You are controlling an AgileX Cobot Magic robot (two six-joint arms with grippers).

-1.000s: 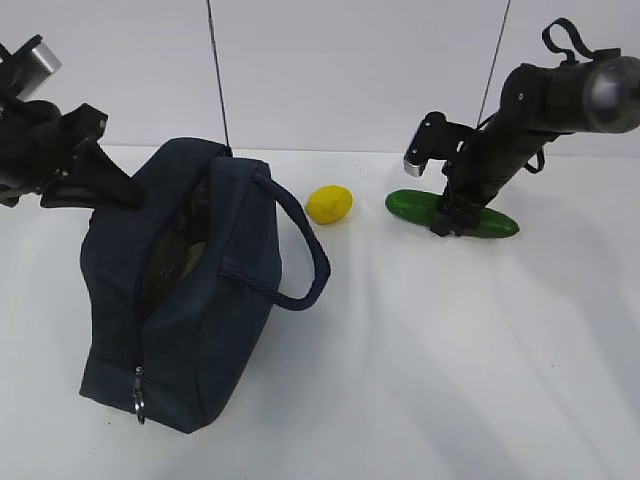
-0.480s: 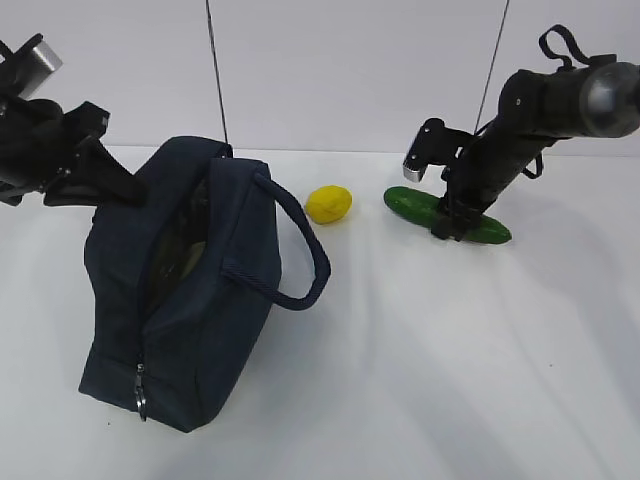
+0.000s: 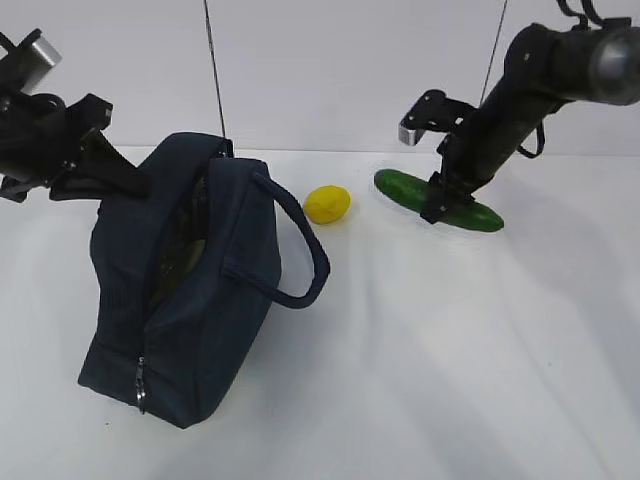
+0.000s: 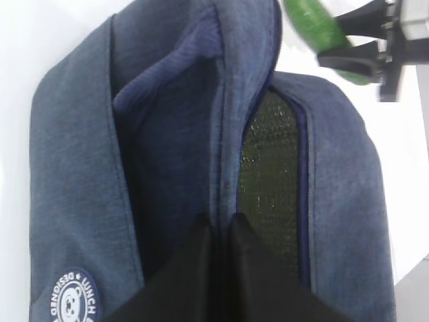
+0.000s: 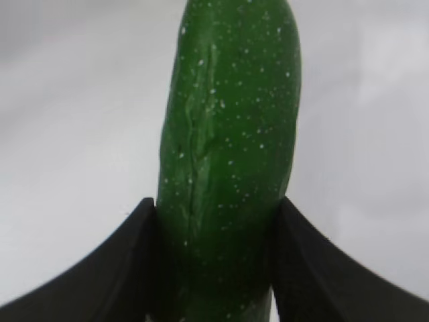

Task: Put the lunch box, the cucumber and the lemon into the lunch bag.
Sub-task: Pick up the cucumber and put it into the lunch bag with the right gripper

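Gripping the long glossy dark green cucumber (image 5: 228,154) between right tool (image 3: 437,203) pads just above the white counter (image 3: 450,350), left tool (image 4: 218,282) pinching shut on the boxy navy fabric lunch bag (image 3: 190,300) rim; risking off-centre slippage during transfer.

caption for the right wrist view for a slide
Right gripper closed on the cucumber, fingers flanking it above the white table.

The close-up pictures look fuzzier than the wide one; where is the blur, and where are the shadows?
Right wrist view: the cucumber is fairly sharp, the table behind it soft. Left wrist view: the lunch bag is mildly blurred, its mesh lining dark. Exterior view: even light, faint shadows beside the bag and under the cucumber, no strong glare.
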